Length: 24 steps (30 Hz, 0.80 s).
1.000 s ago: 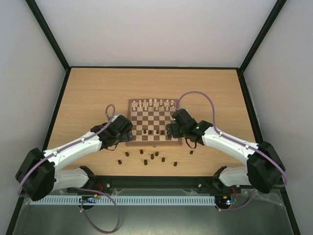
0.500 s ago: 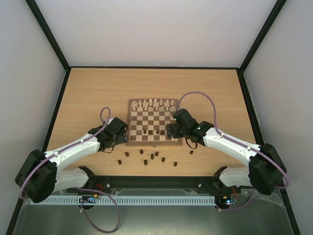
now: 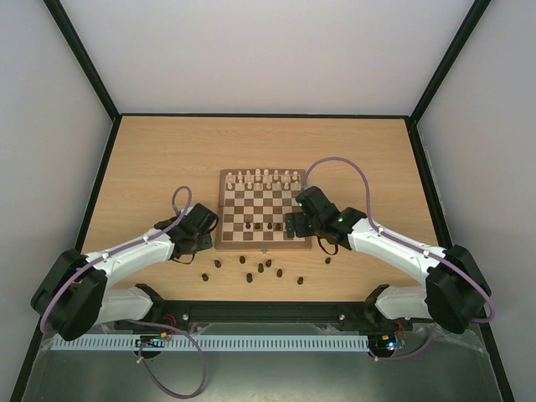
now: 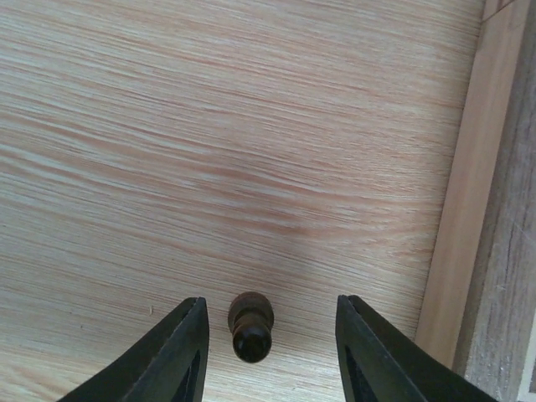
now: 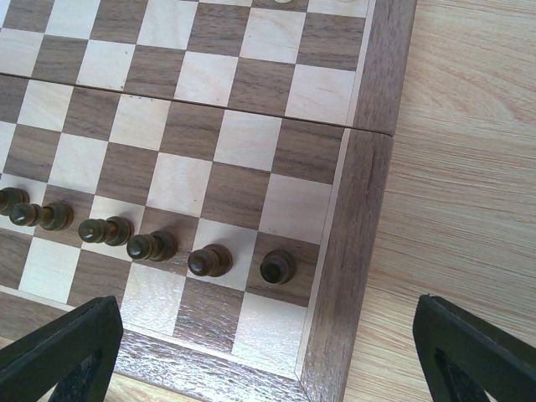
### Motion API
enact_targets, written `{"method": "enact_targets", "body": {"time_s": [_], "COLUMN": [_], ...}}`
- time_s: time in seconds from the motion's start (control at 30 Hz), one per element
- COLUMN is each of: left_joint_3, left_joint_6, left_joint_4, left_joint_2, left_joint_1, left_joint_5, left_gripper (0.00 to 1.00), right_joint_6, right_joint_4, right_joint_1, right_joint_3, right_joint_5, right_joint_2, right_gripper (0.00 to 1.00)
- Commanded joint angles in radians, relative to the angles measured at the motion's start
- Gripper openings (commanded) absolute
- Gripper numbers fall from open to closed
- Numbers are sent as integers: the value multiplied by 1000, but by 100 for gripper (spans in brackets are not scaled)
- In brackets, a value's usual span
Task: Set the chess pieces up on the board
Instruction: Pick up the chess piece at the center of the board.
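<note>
The left wrist view alone shows the left gripper half-open, straddling without touching a tiny dark brown wooden chess piece left of the checkered wooden board; the right gripper gapes wide.

The tabletop is pale wood-grain laminate set inside a black frame, and the board lies flat on it about the middle, its sides square to the tabletop's edges. On the bare wood between the board's near border and the tabletop's near edge lies a loose scatter of dark brown chess pieces, most of them bunched ahead of the board's middle, with stragglers off to the left and to the right. In the left wrist view a dark piece rests on the tabletop near the board's pale border, not touching it.
</note>
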Motion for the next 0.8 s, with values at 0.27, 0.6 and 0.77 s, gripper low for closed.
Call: {"method": "enact_targets", "body": {"time_s": [0.27, 0.6, 0.77], "left_joint_3": [-11, -17, 24], "left_joint_6": [4, 7, 15], "left_joint_4": [14, 16, -34], "left_joint_2": [23, 33, 9], "left_joint_1": [7, 7, -1], "left_joint_5": [-9, -5, -18], "left_gripper": [26, 12, 6], "right_joint_6": [-9, -11, -11], "right_joint_4": [-4, -3, -3], "right_joint_1": [2, 2, 2], "right_joint_3": [-13, -14, -14], "right_joint_5": [-6, -8, -9], "right_joint_2": [-10, -10, -9], "right_gripper": [95, 94, 94]}}
